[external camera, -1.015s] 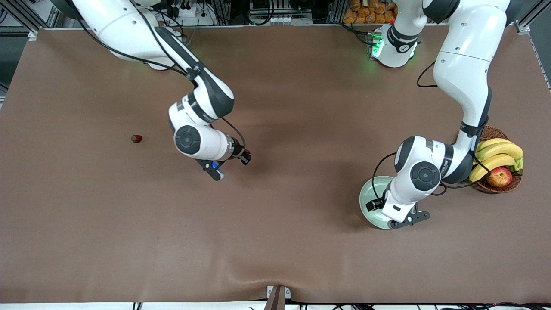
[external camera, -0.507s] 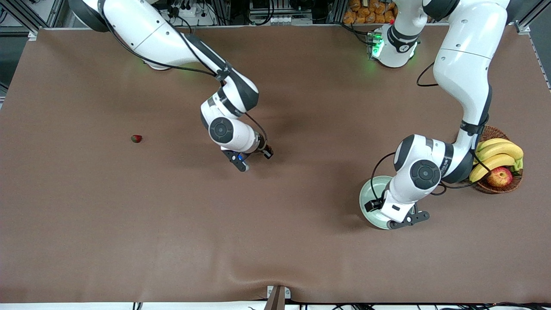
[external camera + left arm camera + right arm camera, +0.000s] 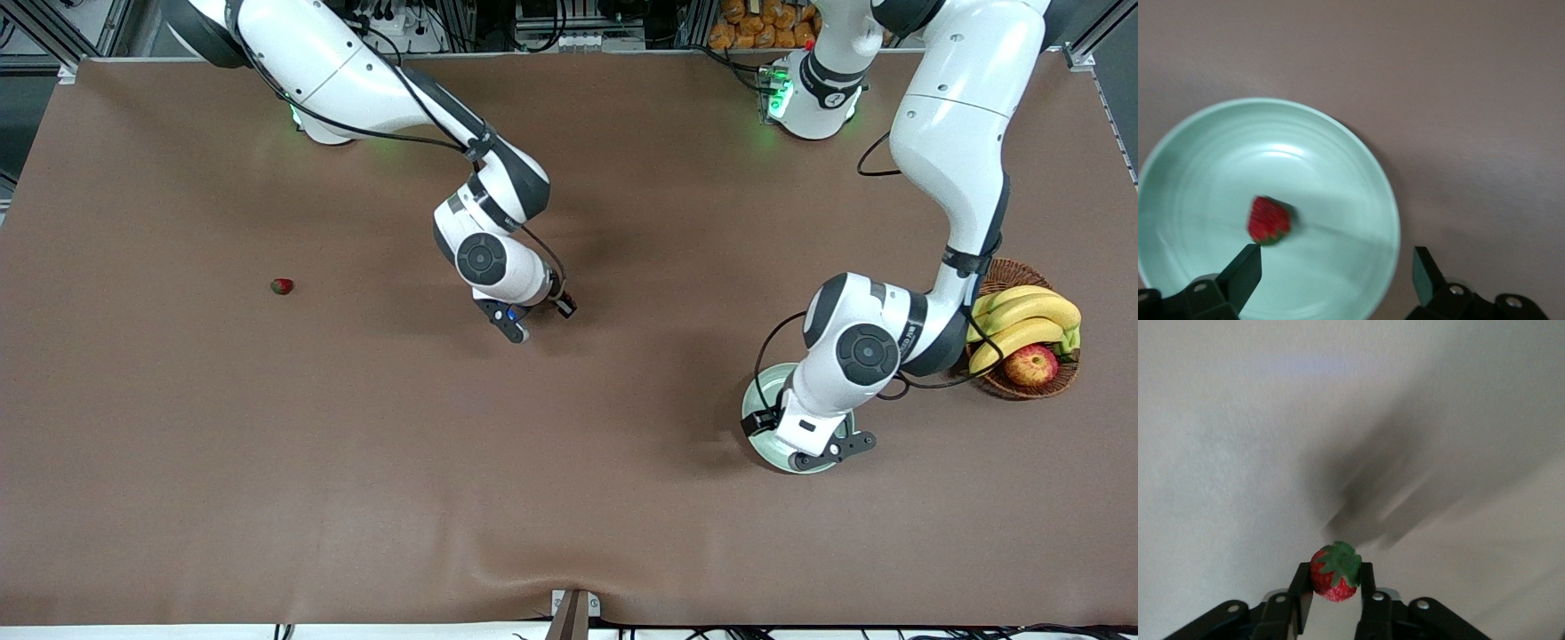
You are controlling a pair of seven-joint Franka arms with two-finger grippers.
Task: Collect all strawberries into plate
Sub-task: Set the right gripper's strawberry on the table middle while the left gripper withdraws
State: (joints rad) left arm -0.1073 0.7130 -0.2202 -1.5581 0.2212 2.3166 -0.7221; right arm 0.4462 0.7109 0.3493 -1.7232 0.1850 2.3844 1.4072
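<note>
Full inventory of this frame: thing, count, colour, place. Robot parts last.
strawberries: three, red with green caps; one on the plate, one in the right pincer, one loose on the table toward the right arm's end
plate: one, pale mint green, on the table under the left pincer
basket: one, brown wicker, at the left arm's end
bananas: one bunch, yellow, in the basket
apple: one, red-yellow, in the basket
table: one, brown
left pincer: open, over the plate
right pincer: shut on a strawberry, over mid-table
</note>
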